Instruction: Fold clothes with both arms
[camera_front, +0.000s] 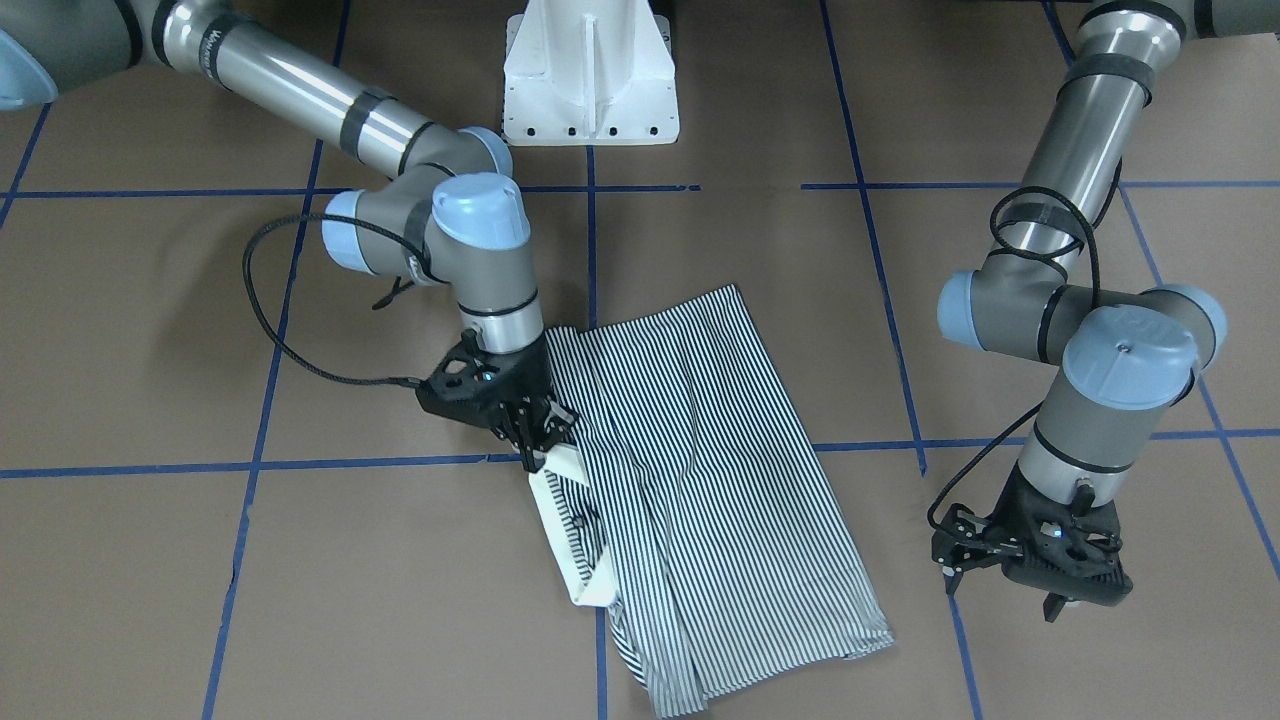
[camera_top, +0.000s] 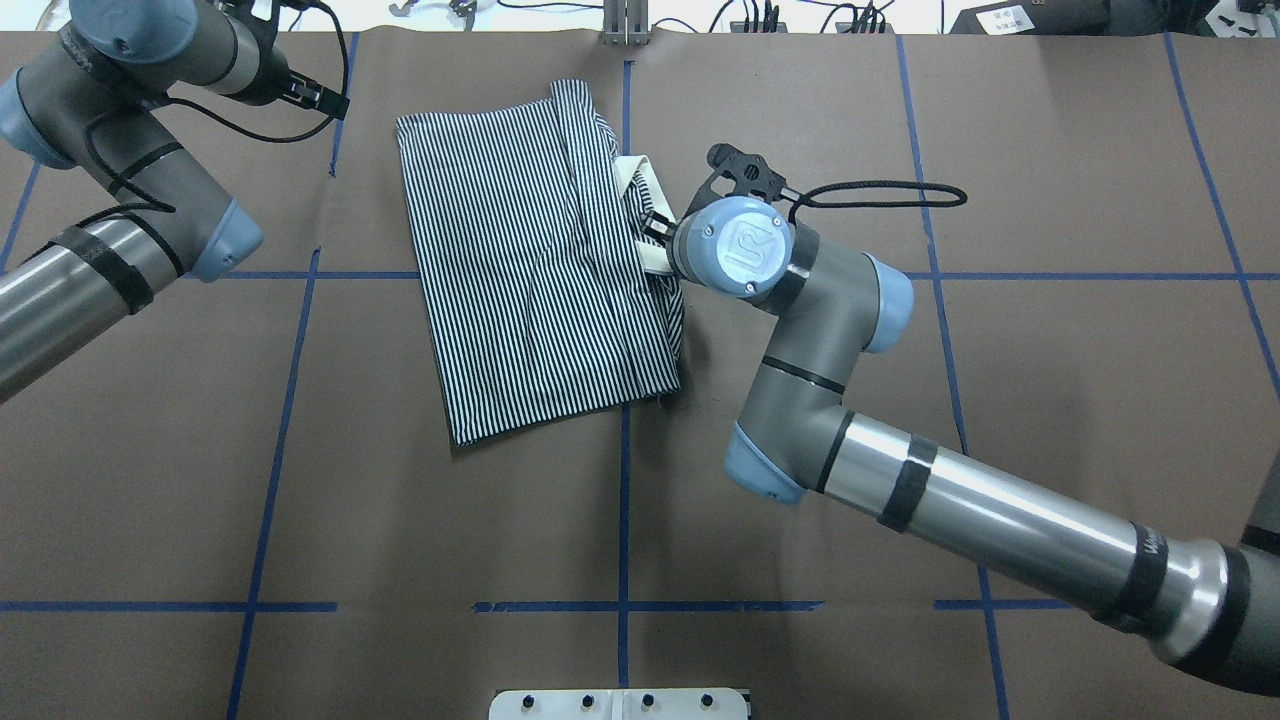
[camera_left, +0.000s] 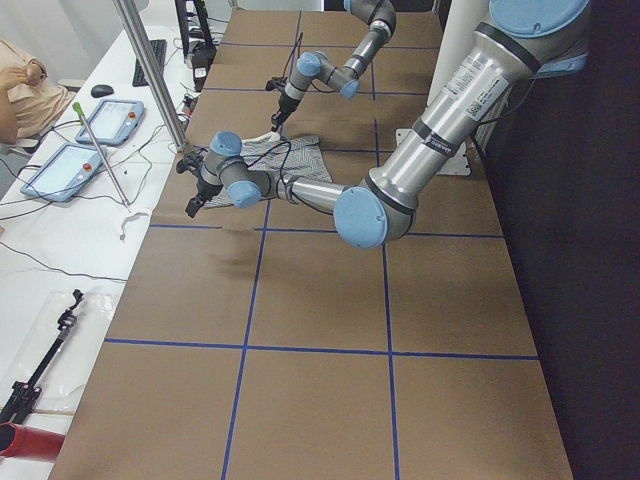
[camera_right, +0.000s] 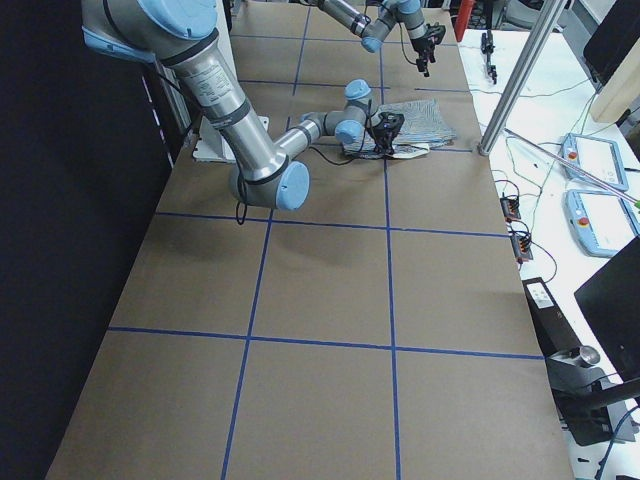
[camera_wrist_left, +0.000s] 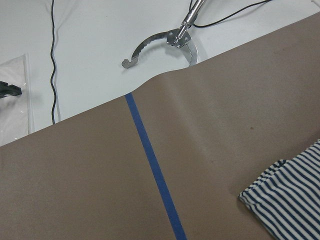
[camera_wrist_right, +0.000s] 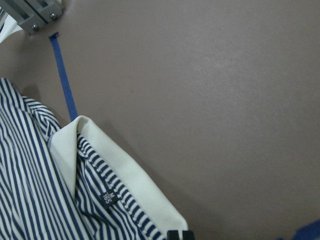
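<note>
Brown table (camera_top: 1050, 400) w/ blue tape grid (camera_top: 624, 500); white pedestal (camera_front: 590, 75) at robot's edge. White side bench (camera_left: 60, 240) alongside w/ two tablets (camera_left: 65, 170), keyboard (camera_left: 152, 60), mouse (camera_left: 101, 90), cable (camera_wrist_left: 52, 60), metal post (camera_right: 520, 75). Toothed metal tool (camera_wrist_left: 150, 41) lies just past table edge

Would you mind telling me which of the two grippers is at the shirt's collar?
The right gripper: it sits on the end of the cream collar of the striped shirt, while the left gripper hangs apart over bare table.
</note>
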